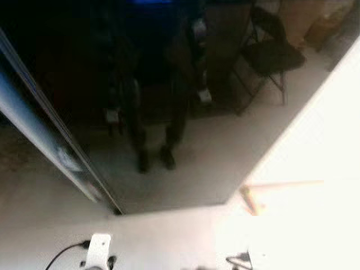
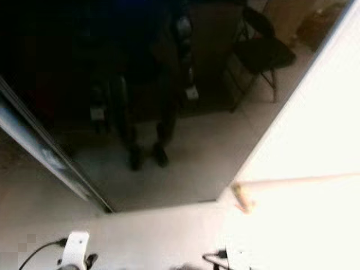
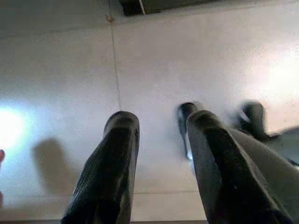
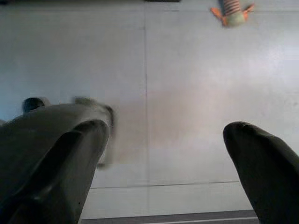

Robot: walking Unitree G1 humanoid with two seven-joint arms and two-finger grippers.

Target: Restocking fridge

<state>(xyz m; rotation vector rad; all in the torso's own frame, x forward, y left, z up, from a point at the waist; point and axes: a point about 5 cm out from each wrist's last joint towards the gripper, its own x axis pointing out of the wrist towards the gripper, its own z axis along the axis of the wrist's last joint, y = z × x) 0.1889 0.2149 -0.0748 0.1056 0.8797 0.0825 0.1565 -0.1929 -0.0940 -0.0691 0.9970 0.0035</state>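
While the head camera looks down at a blurred scene, a pale blue-grey panel edge (image 1: 39, 132) slants across the far left, and beside it a dark glossy surface (image 1: 169, 112) mirrors the room: a standing dark figure (image 1: 154, 101) and a black folding chair (image 1: 270, 53) on a light floor. Whether this dark surface is the fridge front cannot be told. To the right, a very bright white panel (image 1: 315, 140) rises overexposed, with a thin brownish line along its foot. No stock to put away can be made out.

Low at the left, the left pincer (image 3: 161, 140) hangs over the pale tiled floor (image 3: 70, 70), its two black fingers (image 3: 112, 158) apart with nothing between them; dark rounded shapes on the floor beyond them are too blurred to identify. At the right, the right pincer (image 4: 168, 149) also hangs above the floor tiles, its fingers spread wide and empty. Well beyond it lies a small orange-and-green striped toy (image 4: 232, 11) on the floor.
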